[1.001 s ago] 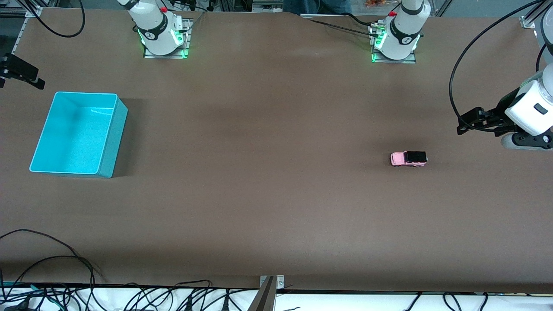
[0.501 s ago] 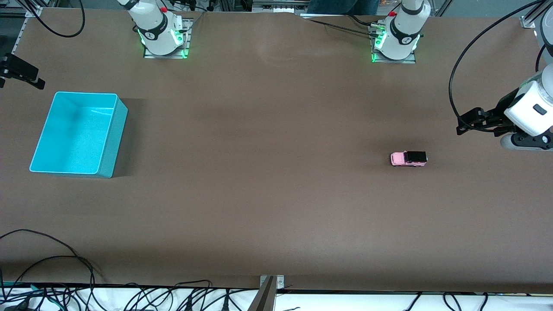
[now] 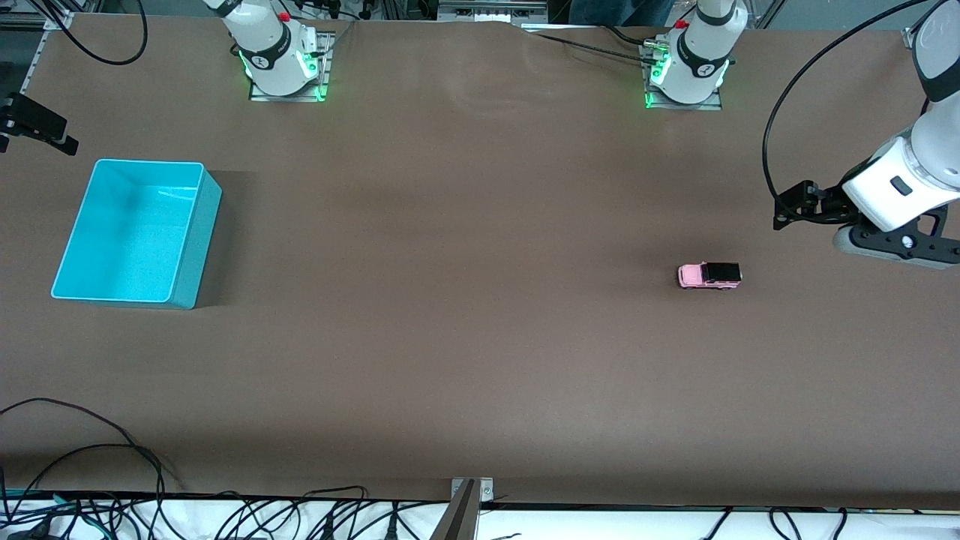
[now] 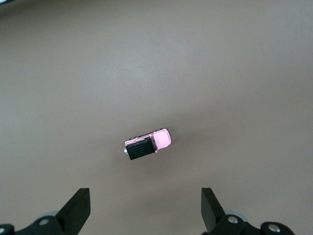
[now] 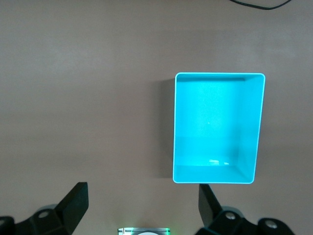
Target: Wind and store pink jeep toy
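While the pink jeep toy is sitting untouched on the brown table, toward the left arm's end, the left arm is the one making news: compared with a second ago its wrist is swinging in over the table, and the left gripper is now sitting at about two o'clock from the jeep in the front view, well apart from it and clearly up in the air. Its wrist camera is showing the jeep framed between two widely spread fingers, with nothing held between them (a good sign that it is lining up a grasp rather than drifting). The jeep itself is not moving across these moments, so I am judging the winding as not yet begun and the approach as only starting. Meanwhile the right arm is waiting; the right gripper is hanging high near its own base, fingers just as wide and empty, looking down on the turquoise bin, which is lying empty at roughly nine o'clock from the jeep, at the right arm's end of the table.
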You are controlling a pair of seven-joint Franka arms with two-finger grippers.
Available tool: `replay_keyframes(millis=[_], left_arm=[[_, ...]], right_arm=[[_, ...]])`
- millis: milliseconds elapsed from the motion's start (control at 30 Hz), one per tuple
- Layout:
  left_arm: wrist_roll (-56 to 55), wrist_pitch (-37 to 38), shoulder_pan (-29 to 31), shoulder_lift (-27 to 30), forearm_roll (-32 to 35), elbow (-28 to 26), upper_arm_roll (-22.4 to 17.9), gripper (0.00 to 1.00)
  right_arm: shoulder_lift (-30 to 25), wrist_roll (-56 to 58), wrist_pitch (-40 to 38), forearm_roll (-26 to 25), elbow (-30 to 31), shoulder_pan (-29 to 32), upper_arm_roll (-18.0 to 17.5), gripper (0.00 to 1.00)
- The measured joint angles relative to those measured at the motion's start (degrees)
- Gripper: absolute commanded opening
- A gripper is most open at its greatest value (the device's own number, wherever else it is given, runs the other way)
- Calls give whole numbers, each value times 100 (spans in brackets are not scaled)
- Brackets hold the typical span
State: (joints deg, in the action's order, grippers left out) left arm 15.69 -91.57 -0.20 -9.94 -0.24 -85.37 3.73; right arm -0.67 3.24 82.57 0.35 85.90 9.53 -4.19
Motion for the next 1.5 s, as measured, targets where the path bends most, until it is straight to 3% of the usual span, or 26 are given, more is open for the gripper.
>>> replay_keyframes(millis=[334,501,734,1102,1502], left_arm=[[1775,-40,97,-369,4,-232,-30,100],[2677,-490,191,-499,5,-626,-41,100],[3671,-1299,216,-501,5,-1402,-52,100],[4659,-3192,219,45,7,-3370,-46,100],[6347,-4078,360,118,7,-4189,-56,100]], right_arm=[[0,0,0,0,0,-3,-3,100],[0,0,0,0,0,-3,-3,100],[0,0,0,0,0,-3,-4,100],[0,0,0,0,-1,-3,-3,100],[0,-13,0,0,-1,-2,-3,100]])
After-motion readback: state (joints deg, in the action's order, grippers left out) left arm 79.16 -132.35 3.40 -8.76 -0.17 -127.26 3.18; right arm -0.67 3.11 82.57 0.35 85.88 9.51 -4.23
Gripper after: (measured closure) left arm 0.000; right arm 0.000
